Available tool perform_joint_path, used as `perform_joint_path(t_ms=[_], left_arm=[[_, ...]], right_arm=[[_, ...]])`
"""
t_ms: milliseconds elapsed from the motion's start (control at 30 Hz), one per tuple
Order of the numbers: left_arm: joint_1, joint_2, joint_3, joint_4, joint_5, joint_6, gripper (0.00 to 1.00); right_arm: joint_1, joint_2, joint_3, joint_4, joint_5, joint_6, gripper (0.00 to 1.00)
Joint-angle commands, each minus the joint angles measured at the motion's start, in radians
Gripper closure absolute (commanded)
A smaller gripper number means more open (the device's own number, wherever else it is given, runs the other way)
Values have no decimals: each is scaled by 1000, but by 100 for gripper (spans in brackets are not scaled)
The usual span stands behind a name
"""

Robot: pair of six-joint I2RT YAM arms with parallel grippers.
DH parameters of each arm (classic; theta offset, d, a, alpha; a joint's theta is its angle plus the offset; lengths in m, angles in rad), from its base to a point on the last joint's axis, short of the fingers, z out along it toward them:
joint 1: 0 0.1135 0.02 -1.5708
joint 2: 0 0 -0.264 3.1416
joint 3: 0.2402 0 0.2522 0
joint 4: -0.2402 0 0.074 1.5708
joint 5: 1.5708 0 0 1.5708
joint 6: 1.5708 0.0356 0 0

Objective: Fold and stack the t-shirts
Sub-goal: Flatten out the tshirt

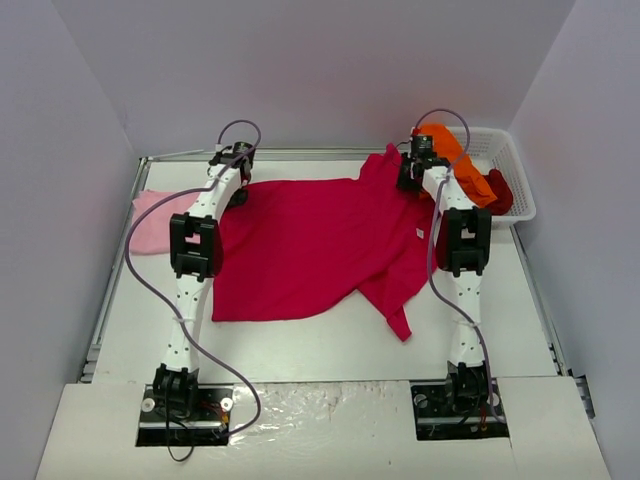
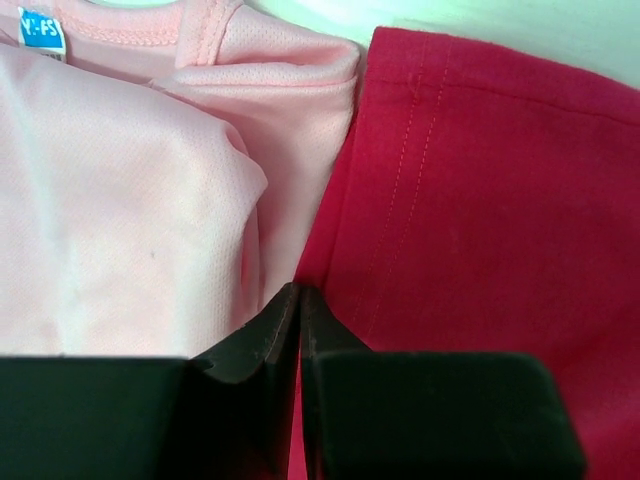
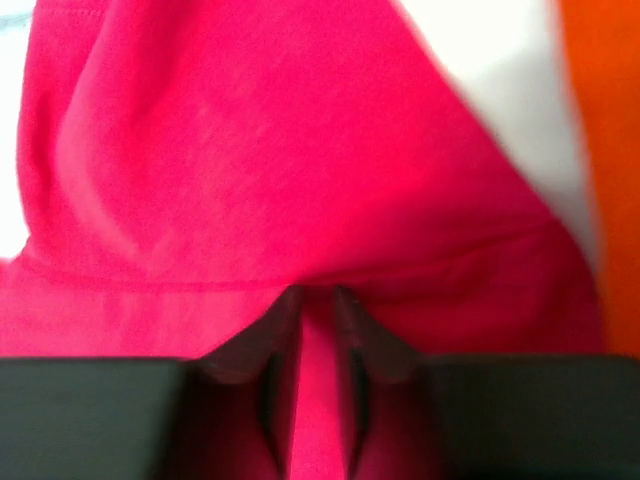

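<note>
**Fig.** We count four shirts and one basket. The crimson shirt (image 1: 300,250) lies spread on the table (image 1: 330,340). The pink shirt (image 1: 150,220) is folded against its left edge. The basket (image 1: 518,170), at the far right, holds the orange shirt (image 1: 460,160) and the dark red shirt (image 1: 500,190). A blue tag (image 2: 42,32) at the pink collar carries white letters we cannot read. The left gripper (image 2: 300,292), pressed together, appears to pinch the crimson hem. The right gripper (image 3: 318,292) pinches a crimson fold.

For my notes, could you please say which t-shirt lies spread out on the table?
The crimson-magenta t-shirt; the pink one lies folded, the orange and dark red ones crumpled at the basket.
</note>
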Motion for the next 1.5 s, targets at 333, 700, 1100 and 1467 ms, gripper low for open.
perform_joint_path(t_ms=[333,700,1100,1467], left_arm=[[-65,-481,-205,24,-103,54,67],[-169,-970,-848,156,-12,-26,66],[-239,-1267,-1221,168,19,-48,65],[-239,-1252,-1224,156,50,-20,64]], right_arm=[[58,-456,-314,56,5,-11,44],[238,-1028,-796,9,130,36,57],[566,-1407,-1193,-209,218,147,64],[727,-1395,-1362,-212,243,367,61]])
